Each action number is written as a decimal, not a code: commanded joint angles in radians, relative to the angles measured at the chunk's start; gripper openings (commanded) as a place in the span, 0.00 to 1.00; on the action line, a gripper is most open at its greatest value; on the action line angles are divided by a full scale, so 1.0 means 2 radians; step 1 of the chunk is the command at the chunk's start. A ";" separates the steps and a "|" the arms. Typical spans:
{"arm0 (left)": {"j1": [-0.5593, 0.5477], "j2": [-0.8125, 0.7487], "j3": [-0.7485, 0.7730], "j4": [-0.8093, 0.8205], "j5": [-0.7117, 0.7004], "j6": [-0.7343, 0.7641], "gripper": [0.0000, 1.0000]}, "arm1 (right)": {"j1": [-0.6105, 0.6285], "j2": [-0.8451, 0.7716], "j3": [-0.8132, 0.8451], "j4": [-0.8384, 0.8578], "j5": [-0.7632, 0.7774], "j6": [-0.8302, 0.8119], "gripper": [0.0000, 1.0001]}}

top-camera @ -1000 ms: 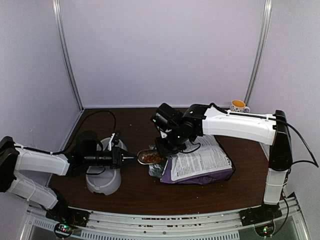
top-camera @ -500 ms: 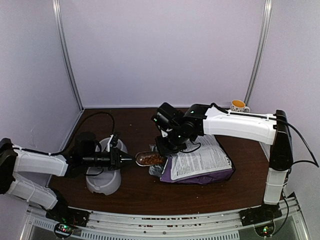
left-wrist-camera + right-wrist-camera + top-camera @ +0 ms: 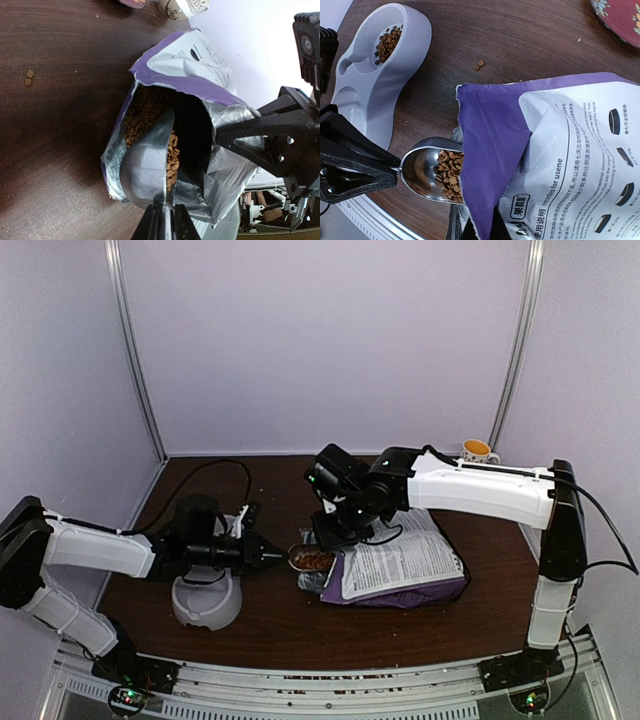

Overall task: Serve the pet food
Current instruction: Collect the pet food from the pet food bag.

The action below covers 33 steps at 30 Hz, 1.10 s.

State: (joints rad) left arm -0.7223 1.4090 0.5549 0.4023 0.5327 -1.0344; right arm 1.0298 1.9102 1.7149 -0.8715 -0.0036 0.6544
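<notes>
The right gripper (image 3: 224, 137), pinched shut on the upper lip of the purple bag (image 3: 200, 60), props its mouth open so the left gripper (image 3: 162, 226), clamped on the scoop (image 3: 142, 167) handle, can load pet food (image 3: 145, 107) for the grey feeder (image 3: 415, 30) at the left.
</notes>
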 commanded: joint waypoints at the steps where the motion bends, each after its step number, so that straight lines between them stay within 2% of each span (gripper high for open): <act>1: -0.016 -0.001 0.034 -0.051 -0.039 0.029 0.00 | -0.005 -0.023 0.005 0.009 0.009 0.002 0.00; 3: -0.022 -0.003 0.044 -0.077 -0.054 0.039 0.00 | -0.005 -0.021 0.006 0.010 0.007 0.002 0.00; 11: -0.026 -0.005 0.055 -0.095 -0.063 0.047 0.00 | -0.005 -0.019 0.008 0.009 0.006 0.001 0.00; 15: -0.037 -0.009 0.080 -0.143 -0.084 0.076 0.00 | -0.006 -0.020 0.006 0.009 0.006 0.001 0.00; 20: -0.037 -0.005 0.071 -0.113 -0.067 0.067 0.00 | -0.005 -0.020 0.007 0.009 0.006 0.002 0.00; 33: -0.021 -0.007 0.006 0.048 -0.007 -0.015 0.00 | -0.006 -0.027 0.000 0.011 0.006 0.005 0.00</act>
State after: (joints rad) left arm -0.7849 1.4082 0.6003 0.3115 0.4618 -1.0023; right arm 1.0294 1.9095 1.7149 -0.8715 -0.0036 0.6544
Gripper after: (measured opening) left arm 0.123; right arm 0.020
